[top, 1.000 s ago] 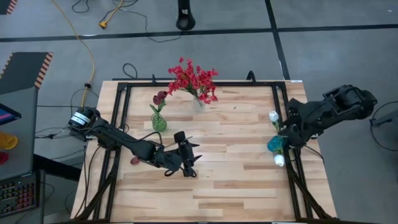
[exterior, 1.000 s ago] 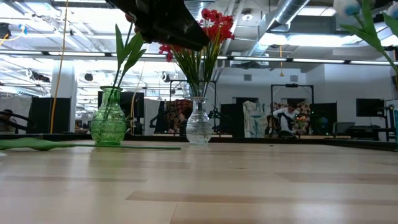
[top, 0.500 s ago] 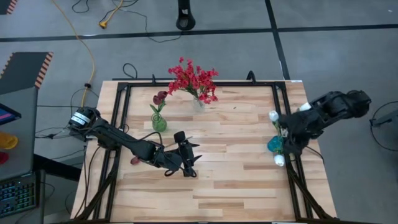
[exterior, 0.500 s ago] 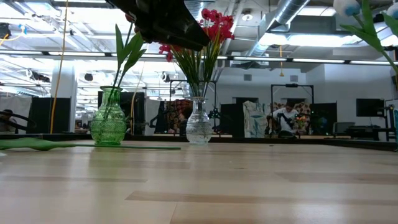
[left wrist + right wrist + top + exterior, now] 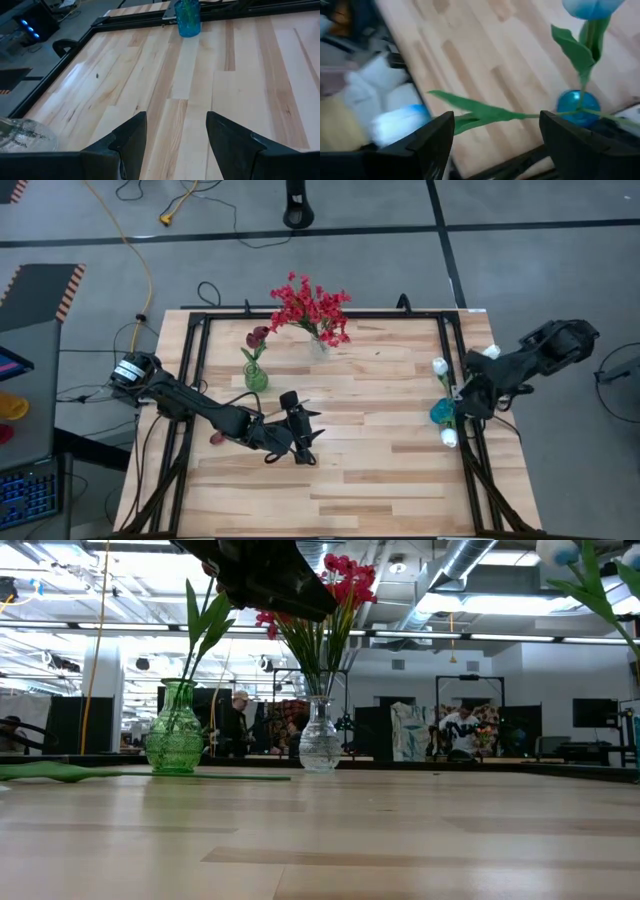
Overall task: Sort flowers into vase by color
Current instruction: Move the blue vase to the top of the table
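Note:
Bright red sprays (image 5: 310,308) stand in a clear vase (image 5: 320,745) near the far edge. One maroon tulip (image 5: 258,337) stands in the green vase (image 5: 256,377). Another maroon tulip (image 5: 215,438) lies flat on the table beside my left arm. White tulips (image 5: 440,366) (image 5: 450,438) stand in the blue vase (image 5: 442,412) at the right rail. My left gripper (image 5: 316,426) hovers open over mid-table. My right gripper (image 5: 462,402) is open beside the blue vase. In its wrist view a leaning white tulip's stem (image 5: 495,116) crosses beyond the open fingers.
A black frame rail (image 5: 455,380) runs around the table top, and the blue vase stands right next to it. Bare wood (image 5: 380,460) lies between the two arms and toward the near edge. People stand in the room behind the table (image 5: 237,720).
My right arm has moved a little toward the table's near edge, its gripper staying near the blue vase. The flowers and vases have stayed where they were.

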Motion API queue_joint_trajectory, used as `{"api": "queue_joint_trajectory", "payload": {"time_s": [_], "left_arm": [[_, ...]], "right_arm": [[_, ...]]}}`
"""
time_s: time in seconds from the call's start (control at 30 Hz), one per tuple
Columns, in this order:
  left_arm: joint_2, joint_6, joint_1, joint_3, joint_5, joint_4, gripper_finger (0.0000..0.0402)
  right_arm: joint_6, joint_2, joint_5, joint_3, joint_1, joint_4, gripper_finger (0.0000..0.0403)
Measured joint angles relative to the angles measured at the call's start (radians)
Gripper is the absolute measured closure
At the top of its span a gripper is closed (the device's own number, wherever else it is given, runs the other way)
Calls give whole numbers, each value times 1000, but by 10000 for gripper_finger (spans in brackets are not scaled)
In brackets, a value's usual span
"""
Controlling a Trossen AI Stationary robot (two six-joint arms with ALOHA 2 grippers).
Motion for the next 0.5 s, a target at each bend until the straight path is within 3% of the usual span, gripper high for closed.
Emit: {"api": "queue_joint_trajectory", "payload": {"time_s": [0.2,0.5], "left_arm": [[0,0,0,0,0,0,208],[0,-13,0,0,0,0,208]], "right_arm": [[-67,3,-34,-156,4,-1,85],[-76,-48,41,-189,2,0,85]]}}
